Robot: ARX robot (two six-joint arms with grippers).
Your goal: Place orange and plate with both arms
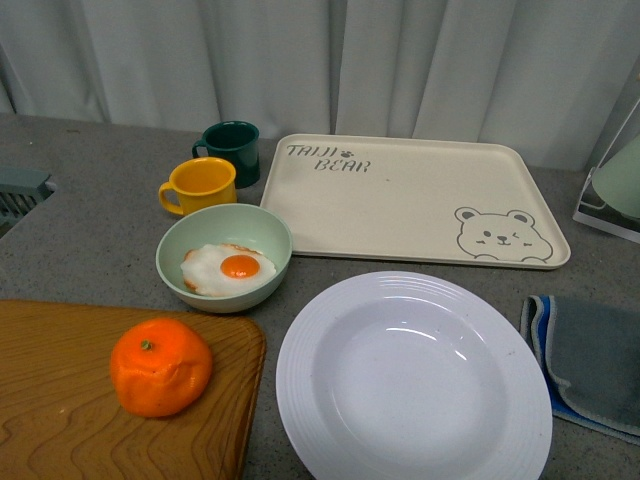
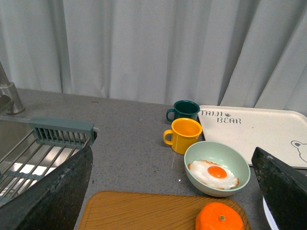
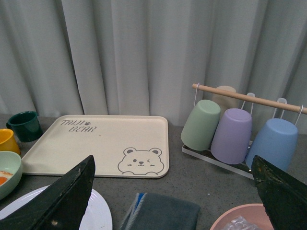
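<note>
The orange (image 1: 160, 367) sits on a wooden cutting board (image 1: 60, 420) at the front left; it also shows in the left wrist view (image 2: 219, 217). The large white plate (image 1: 412, 380) lies on the counter at the front, right of the board; only its edge shows in the right wrist view (image 3: 98, 211). Neither arm appears in the front view. My left gripper (image 2: 177, 191) is open and empty, hanging above the board short of the orange. My right gripper (image 3: 175, 201) is open and empty, above the counter beside the plate and a cloth.
A cream bear tray (image 1: 410, 198) lies behind the plate. A pale green bowl with a fried egg (image 1: 224, 257), a yellow mug (image 1: 200, 186) and a dark green mug (image 1: 232, 150) stand at the left. A grey cloth (image 1: 590, 365) lies right. A cup rack (image 3: 240, 129), pink bowl (image 3: 240, 223) and sink rack (image 2: 43, 148) flank the scene.
</note>
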